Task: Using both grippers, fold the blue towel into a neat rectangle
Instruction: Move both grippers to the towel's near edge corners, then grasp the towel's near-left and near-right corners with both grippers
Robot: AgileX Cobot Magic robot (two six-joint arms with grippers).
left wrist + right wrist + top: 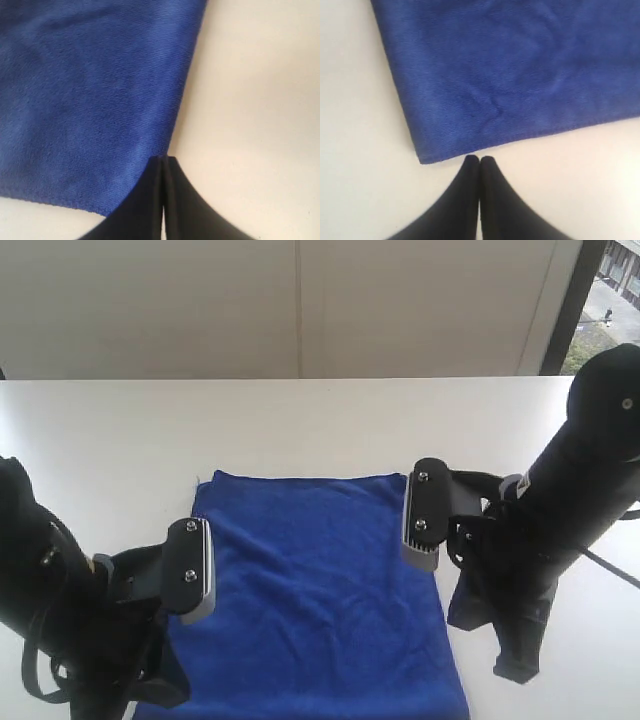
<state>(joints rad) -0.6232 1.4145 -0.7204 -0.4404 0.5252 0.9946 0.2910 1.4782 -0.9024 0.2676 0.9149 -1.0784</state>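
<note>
Left black robot gripper (pixel 164 161), nearest: fingers pressed together, pinching nothing, tips at the edge of the deep royal-blue fuzzy microfibre towel (pixel 310 600), near a corner. Towel lies spread flat on the white table (pixel 120 440), between both arms. Right black robot gripper (pixel 479 160), farther back: fingers pressed together, empty, just beside the towel's right edge.

The towel (pixel 310 590) is showing as soft cloth, its pile looking fuzzy and matt, with fine ribbed rows and a thin stitched hem. The table (pixel 300 425) is looking smooth, pale and faintly shiny. The left gripper (pixel 192 568) and right gripper (pixel 422 515) are appearing as hard black plastic with a dull sheen, carrying small shiny metal screws (pixel 421 525) and grey ridged edges.
</note>
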